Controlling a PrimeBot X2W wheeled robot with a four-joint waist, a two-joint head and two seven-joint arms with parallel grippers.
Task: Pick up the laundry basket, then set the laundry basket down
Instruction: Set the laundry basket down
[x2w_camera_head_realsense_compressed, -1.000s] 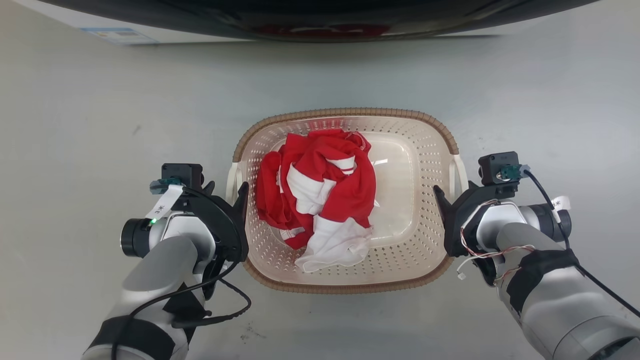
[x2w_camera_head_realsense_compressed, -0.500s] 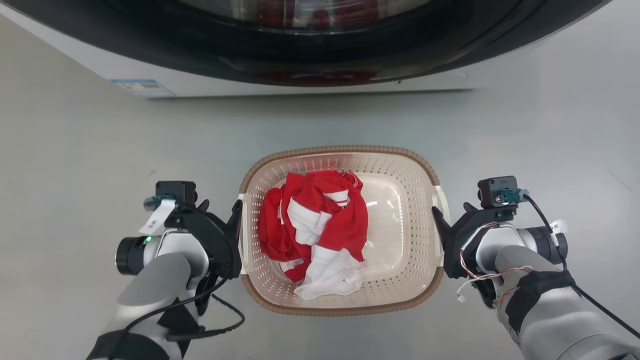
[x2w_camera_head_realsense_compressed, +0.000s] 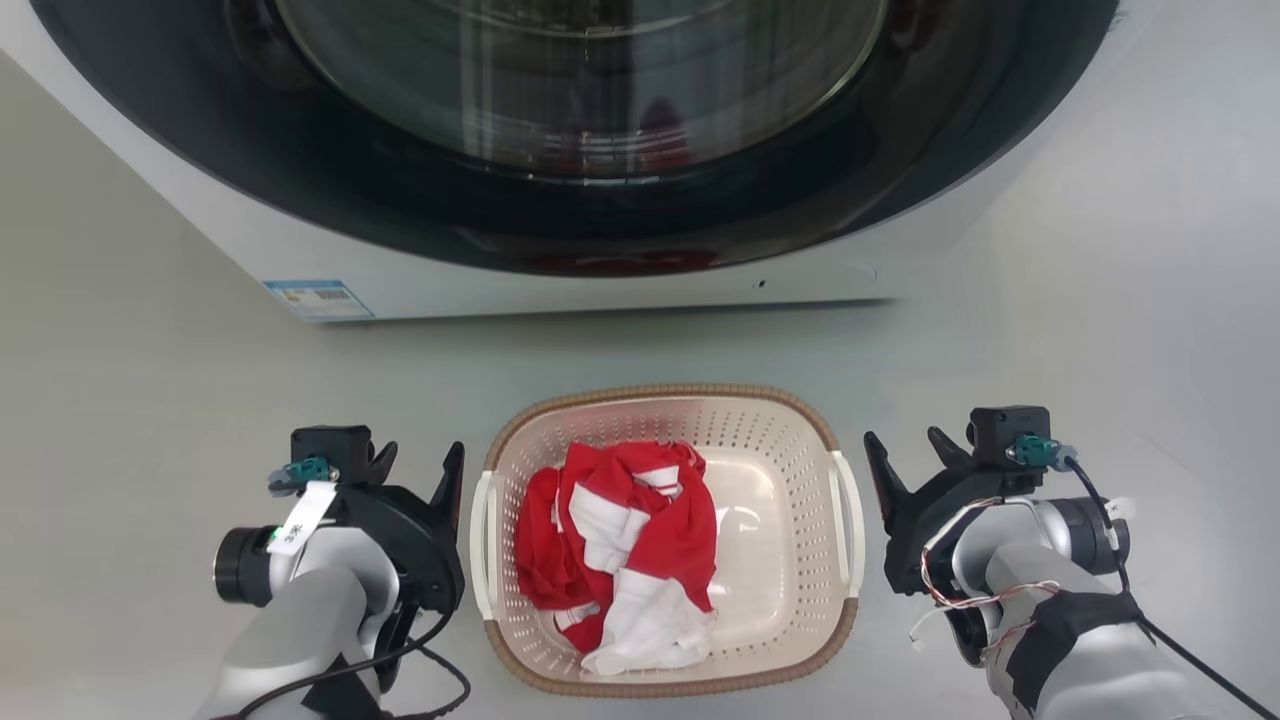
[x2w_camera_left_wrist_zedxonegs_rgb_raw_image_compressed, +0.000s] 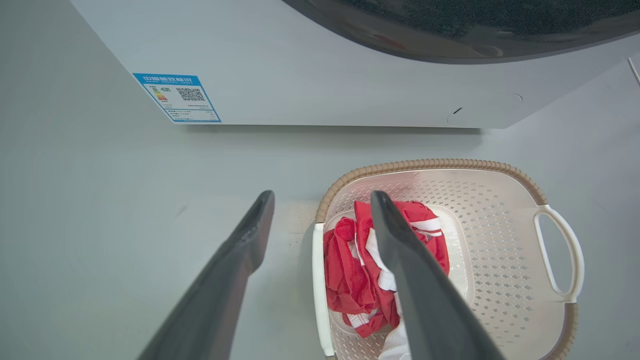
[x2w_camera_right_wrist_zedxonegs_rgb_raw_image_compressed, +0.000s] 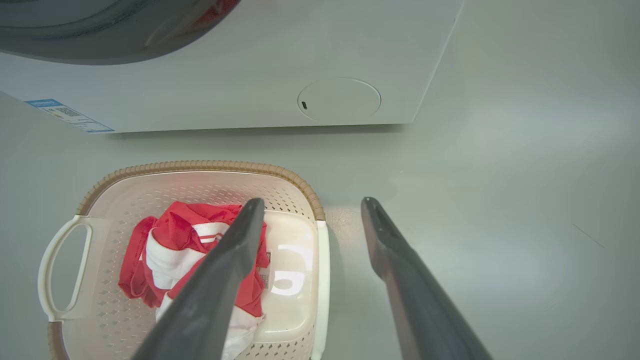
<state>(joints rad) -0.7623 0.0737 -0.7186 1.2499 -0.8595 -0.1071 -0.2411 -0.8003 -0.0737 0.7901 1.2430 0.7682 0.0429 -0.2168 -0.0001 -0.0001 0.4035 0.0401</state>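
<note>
A white washing machine (x2w_camera_head_realsense_compressed: 560, 270) with a dark round glass door (x2w_camera_head_realsense_compressed: 580, 90) stands on smooth pale grey floor (x2w_camera_head_realsense_compressed: 150, 400)

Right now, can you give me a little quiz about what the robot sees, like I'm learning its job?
1. True or false: the cream plastic laundry basket with perforated walls is empty.
2. What stands beyond the basket? A) a white front-loading washing machine with a dark round door B) a wooden chair C) a blue bucket
3. Fill in: the left gripper and the right gripper both have their jaws ____.
Key: 1 false, crumpled red and white clothing lies in it. 2 A. 3 open, holding nothing.
</note>
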